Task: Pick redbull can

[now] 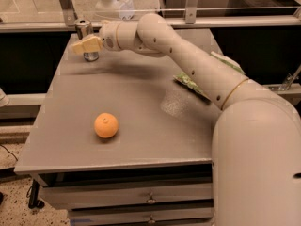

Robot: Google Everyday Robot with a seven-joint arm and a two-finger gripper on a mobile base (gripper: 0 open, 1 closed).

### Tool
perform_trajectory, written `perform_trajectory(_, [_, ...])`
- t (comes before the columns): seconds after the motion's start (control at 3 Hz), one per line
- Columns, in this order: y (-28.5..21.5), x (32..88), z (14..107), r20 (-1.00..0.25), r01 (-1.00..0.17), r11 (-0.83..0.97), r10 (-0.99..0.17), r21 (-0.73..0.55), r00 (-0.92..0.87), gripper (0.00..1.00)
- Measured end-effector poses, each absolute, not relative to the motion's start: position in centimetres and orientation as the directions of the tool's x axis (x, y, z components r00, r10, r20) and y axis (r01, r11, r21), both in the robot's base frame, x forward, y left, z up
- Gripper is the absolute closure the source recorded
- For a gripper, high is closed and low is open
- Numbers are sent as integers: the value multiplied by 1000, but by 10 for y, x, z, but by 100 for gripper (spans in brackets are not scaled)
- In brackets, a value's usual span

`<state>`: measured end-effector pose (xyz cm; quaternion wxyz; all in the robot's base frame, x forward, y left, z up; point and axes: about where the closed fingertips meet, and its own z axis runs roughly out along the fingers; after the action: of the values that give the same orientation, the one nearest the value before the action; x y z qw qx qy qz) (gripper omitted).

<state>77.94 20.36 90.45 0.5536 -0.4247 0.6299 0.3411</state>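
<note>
The redbull can (83, 30) is a slim silver can with a shiny top. It stands upright at the far left corner of the grey table (141, 140). My gripper (87, 45) is at the can, with its pale yellow tip lying across the can's middle and hiding that part. The can's top and base show above and below the gripper. My cream arm reaches in from the lower right across the table's far side.
An orange fruit (106, 125) lies on the near left part of the table. A green snack bag (189, 82) lies at the right, partly hidden under my arm. A rail and glass panel run behind the table. Drawers (150, 199) sit below its front edge.
</note>
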Motion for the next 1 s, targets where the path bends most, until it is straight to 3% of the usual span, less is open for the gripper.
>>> perform_trajectory(0.33, [220, 776, 893, -989, -923, 384, -141, -14, -44, 18])
perform_trajectory(1.0, [222, 778, 898, -995, -925, 381, -97, -12, -27, 64])
